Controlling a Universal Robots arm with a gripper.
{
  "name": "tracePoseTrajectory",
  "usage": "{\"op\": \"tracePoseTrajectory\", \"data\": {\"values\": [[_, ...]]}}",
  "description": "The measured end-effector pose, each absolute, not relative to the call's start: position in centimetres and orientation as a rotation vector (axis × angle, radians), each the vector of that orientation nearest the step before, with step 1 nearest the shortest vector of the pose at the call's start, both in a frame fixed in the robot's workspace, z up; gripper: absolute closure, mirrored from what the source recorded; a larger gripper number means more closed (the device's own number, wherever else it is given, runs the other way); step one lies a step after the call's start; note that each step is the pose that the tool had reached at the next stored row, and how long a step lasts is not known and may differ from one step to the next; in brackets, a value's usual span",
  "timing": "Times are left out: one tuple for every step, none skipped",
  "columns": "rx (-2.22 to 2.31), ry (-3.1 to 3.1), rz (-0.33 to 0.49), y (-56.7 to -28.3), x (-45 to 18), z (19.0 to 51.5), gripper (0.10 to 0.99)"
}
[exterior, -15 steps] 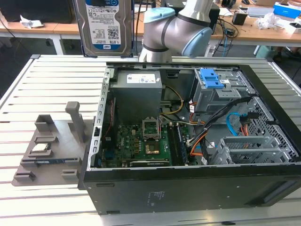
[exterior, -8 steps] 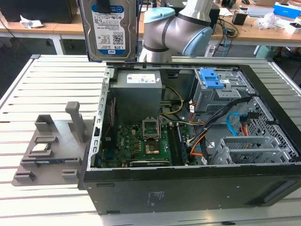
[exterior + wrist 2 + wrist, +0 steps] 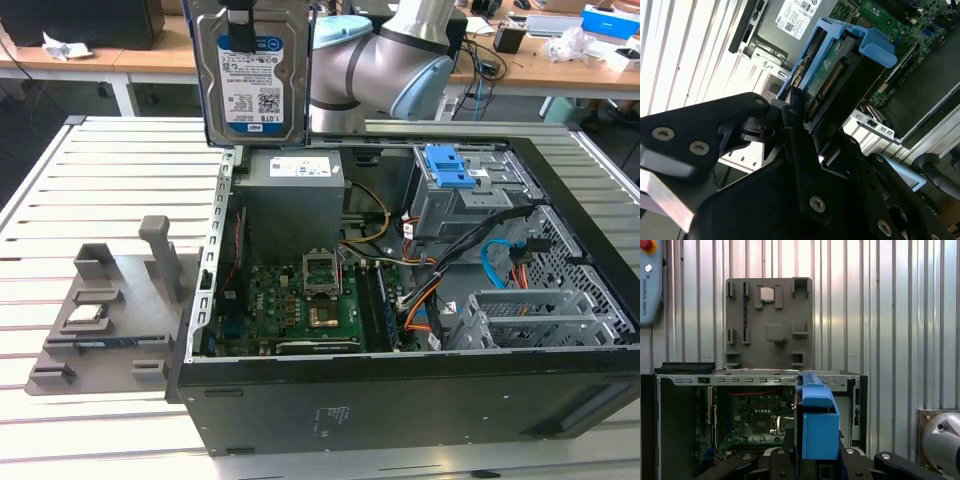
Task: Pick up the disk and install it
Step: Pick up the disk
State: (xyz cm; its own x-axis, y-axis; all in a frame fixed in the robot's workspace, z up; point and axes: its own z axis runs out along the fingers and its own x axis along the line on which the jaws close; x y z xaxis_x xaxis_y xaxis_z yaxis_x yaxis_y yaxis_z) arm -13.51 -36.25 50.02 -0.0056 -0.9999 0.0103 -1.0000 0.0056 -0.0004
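Note:
The disk [image 3: 252, 80], a silver hard drive with a white-and-blue label in a blue carrier, hangs upright in the air above the back left corner of the open computer case [image 3: 400, 400]. My gripper [image 3: 238, 22] is shut on its upper edge. In the second wrist view the black fingers [image 3: 790, 125] clamp the disk [image 3: 832, 75] edge-on, with the motherboard below. The first wrist view shows the disk's blue carrier [image 3: 818, 427] between the gripper parts, above the case.
Inside the case lie a green motherboard [image 3: 300, 300], a power supply [image 3: 295, 190], cables, and a drive bay with a blue latch [image 3: 450, 168]. A grey fixture [image 3: 110, 310] with a small silver chip [image 3: 85, 315] sits on the slatted table at the exterior view's left.

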Motion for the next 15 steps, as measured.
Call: {"op": "tracePoseTrajectory", "data": {"values": [[2.210, -2.223, 0.012, -36.3, -13.2, 49.7, 0.725], [2.210, -2.223, 0.012, -36.3, -13.0, 49.5, 0.725], [2.210, -2.223, 0.012, -36.3, -12.7, 49.3, 0.725], [2.210, -2.223, 0.012, -36.2, -12.5, 49.1, 0.725], [2.210, -2.223, 0.012, -36.3, -12.3, 48.9, 0.725], [2.210, -2.223, 0.012, -36.3, -11.9, 48.6, 0.725], [2.210, -2.222, 0.011, -36.3, -11.6, 48.3, 0.725], [2.210, -2.223, 0.011, -36.3, -11.2, 48.2, 0.725], [2.210, -2.222, 0.011, -36.2, -10.7, 47.9, 0.725], [2.210, -2.222, 0.011, -36.3, -10.3, 47.8, 0.725], [2.210, -2.223, 0.011, -36.3, -9.9, 47.8, 0.725], [2.210, -2.222, 0.011, -36.3, -9.4, 47.7, 0.725], [2.210, -2.222, 0.011, -36.3, -9.1, 47.7, 0.725], [2.210, -2.222, 0.011, -36.3, -8.9, 47.7, 0.725], [2.210, -2.222, 0.011, -36.3, -8.6, 47.7, 0.725]]}}
